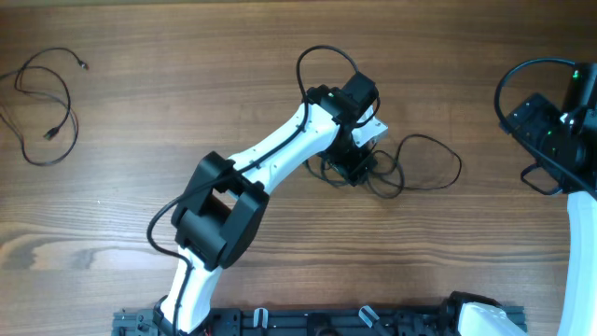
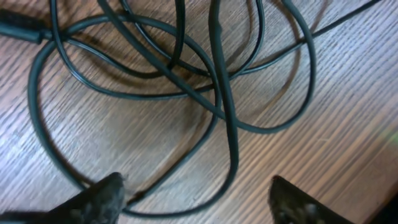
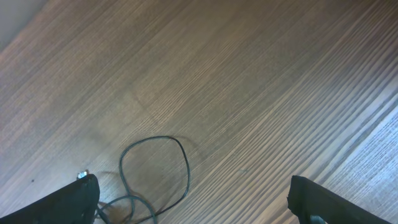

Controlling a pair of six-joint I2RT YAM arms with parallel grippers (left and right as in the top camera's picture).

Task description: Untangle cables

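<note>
A tangled clump of thin black cables [image 1: 392, 170] lies on the wooden table right of centre, with a loop reaching out to the right. My left gripper [image 1: 357, 166] is down over the clump's left side. In the left wrist view the crossing loops [image 2: 186, 81] fill the frame and my open left fingers [image 2: 196, 196] straddle one strand and are closing. A separate loose black cable [image 1: 47, 103] lies at the far left. My right gripper [image 1: 550, 126] is raised at the right edge, open and empty; the right wrist view shows one cable loop [image 3: 155, 171] between its fingers [image 3: 193, 199].
The left arm's white links [image 1: 270, 159] stretch from the front base across the table's middle. A black rail [image 1: 317, 322] runs along the front edge. Thick black arm wires loop at the wrists [image 1: 322, 61].
</note>
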